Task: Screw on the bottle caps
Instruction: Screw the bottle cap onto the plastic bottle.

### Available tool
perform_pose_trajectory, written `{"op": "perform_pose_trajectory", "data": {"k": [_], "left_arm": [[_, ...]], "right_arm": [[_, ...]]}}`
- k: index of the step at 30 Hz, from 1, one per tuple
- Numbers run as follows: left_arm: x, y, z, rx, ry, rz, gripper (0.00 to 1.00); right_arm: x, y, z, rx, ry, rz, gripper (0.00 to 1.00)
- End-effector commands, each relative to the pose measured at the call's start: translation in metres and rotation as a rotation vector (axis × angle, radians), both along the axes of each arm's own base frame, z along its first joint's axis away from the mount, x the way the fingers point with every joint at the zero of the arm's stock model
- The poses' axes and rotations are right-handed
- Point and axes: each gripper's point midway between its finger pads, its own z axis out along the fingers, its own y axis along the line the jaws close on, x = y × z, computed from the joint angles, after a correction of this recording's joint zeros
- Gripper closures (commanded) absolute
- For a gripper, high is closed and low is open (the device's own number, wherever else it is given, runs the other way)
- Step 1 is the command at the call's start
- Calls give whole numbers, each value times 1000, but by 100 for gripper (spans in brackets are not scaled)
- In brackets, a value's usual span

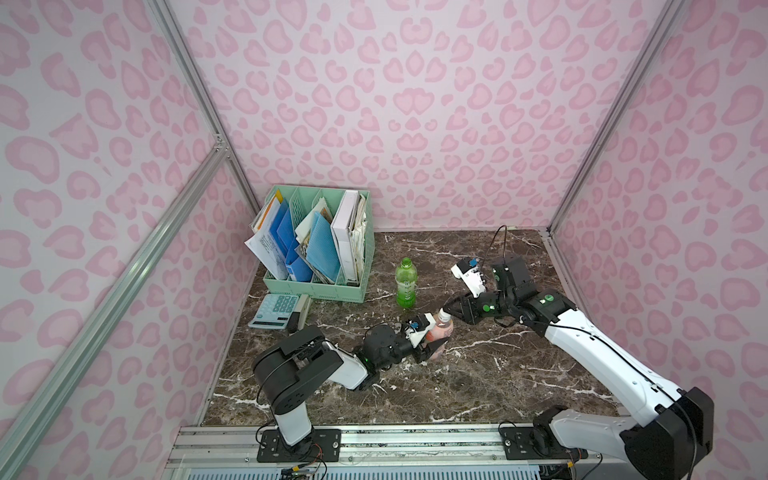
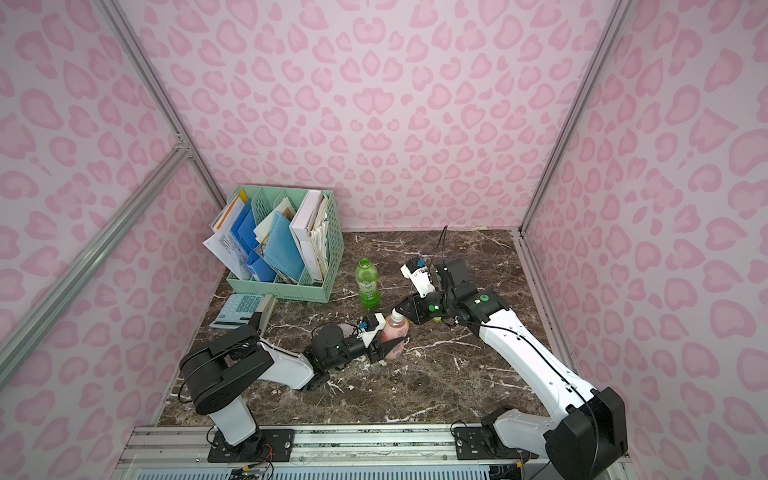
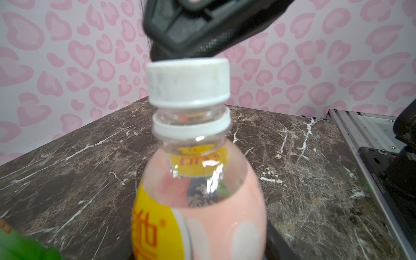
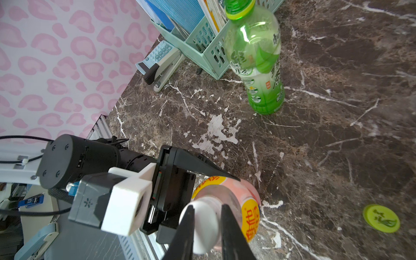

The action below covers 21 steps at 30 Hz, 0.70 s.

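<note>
While your left pincer [image 1: 434, 347] clamped the pink bottle [image 1: 444, 330] upright in a top view, the green bottle [image 1: 405, 286] stood uncapped near the paper-filled organizer [image 1: 360, 291]. Left wrist: the white cap [image 3: 189, 82] sat high, so you likely needed level, downward twisting. Right wrist: your right pincer [image 4: 207, 207] was just above it; the yellow-green cap [image 4: 381, 218] lay apart on the surface [image 4: 337, 135].
</note>
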Motion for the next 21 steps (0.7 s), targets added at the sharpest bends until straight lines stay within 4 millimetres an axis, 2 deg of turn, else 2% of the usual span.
{"op": "perform_pose_trajectory", "data": {"k": [1, 14, 18, 21], "left_arm": [[-2, 2, -19, 60, 54, 1, 44], [0, 2, -18, 56, 56, 10, 44], [0, 3, -18, 55, 58, 14, 44], [0, 3, -17, 53, 58, 12, 44]], "right_arm": [[-3, -3, -3, -12, 8, 0, 77], [-19, -5, -3, -2, 47, -11, 78], [-32, 3, 2, 11, 44, 20, 77], [-35, 2, 6, 11, 38, 10, 76]]}}
